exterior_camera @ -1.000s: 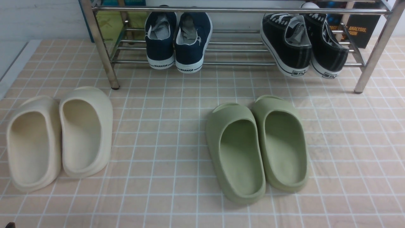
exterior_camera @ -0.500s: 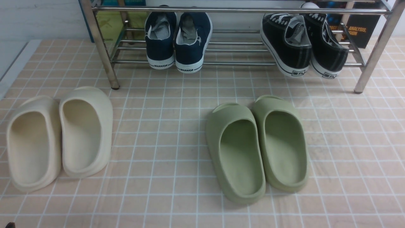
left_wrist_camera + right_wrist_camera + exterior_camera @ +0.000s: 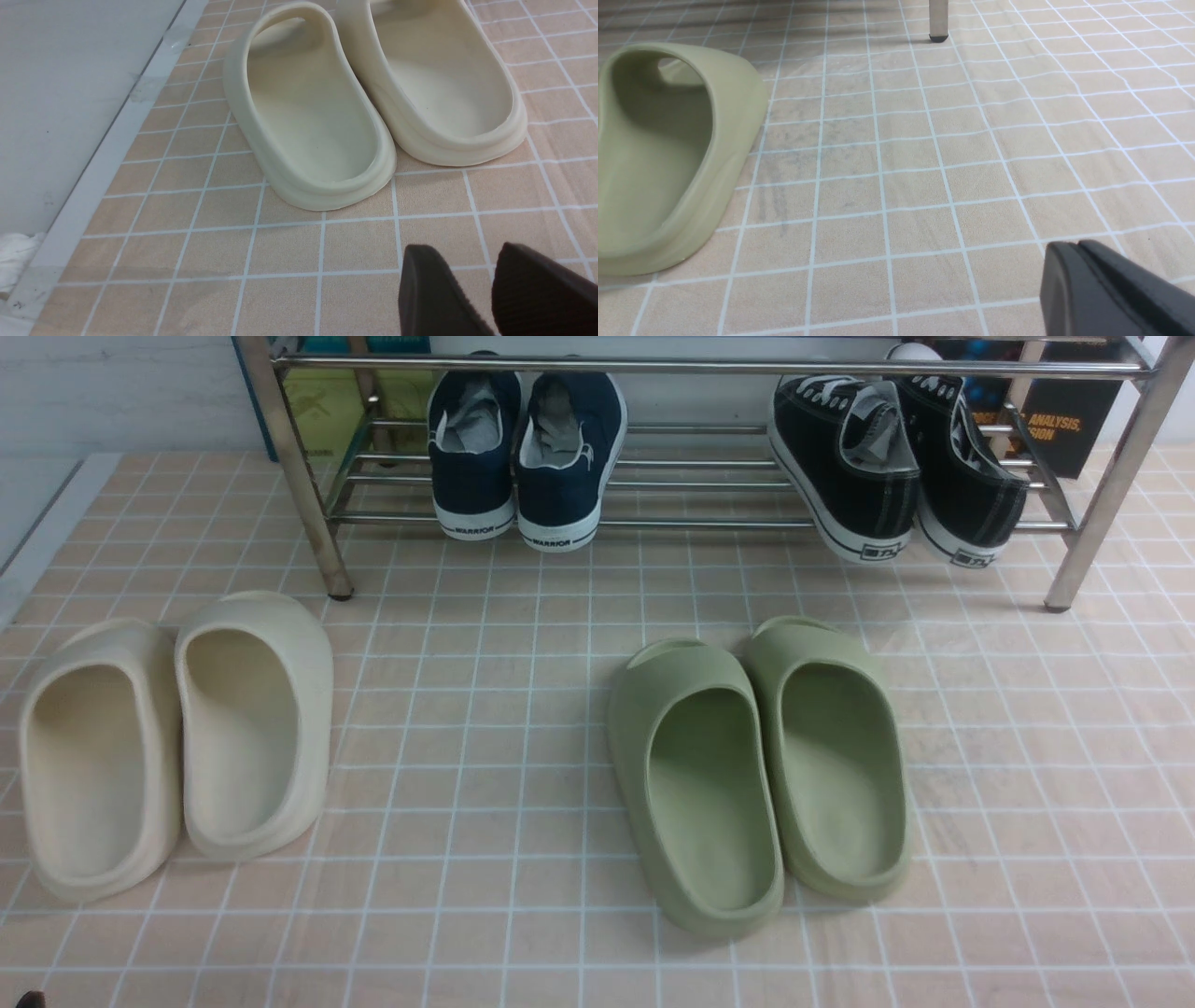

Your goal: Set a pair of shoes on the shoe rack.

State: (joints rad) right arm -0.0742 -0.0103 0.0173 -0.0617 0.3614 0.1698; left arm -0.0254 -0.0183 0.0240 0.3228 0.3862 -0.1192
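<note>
Front view: you've got the pair of shoes [image 3: 896, 467], black canvas, white-striped soles, grey lining, white laces, sitting on the shoe rack [image 3: 709, 523] lower bars at right end, heels toward you, tilted. Navy sneakers [image 3: 523, 457] further left on same shelf. Cream slides [image 3: 177, 747] and green slides [image 3: 761, 770] on tile floor.

Left wrist view: left gripper [image 3: 495, 291] jaws apart w/ a gap, holding nothing, just above tile near cream slides.

Right wrist view: right gripper [image 3: 1080, 275] jaws pressed together, empty, beside a green slide.
</note>
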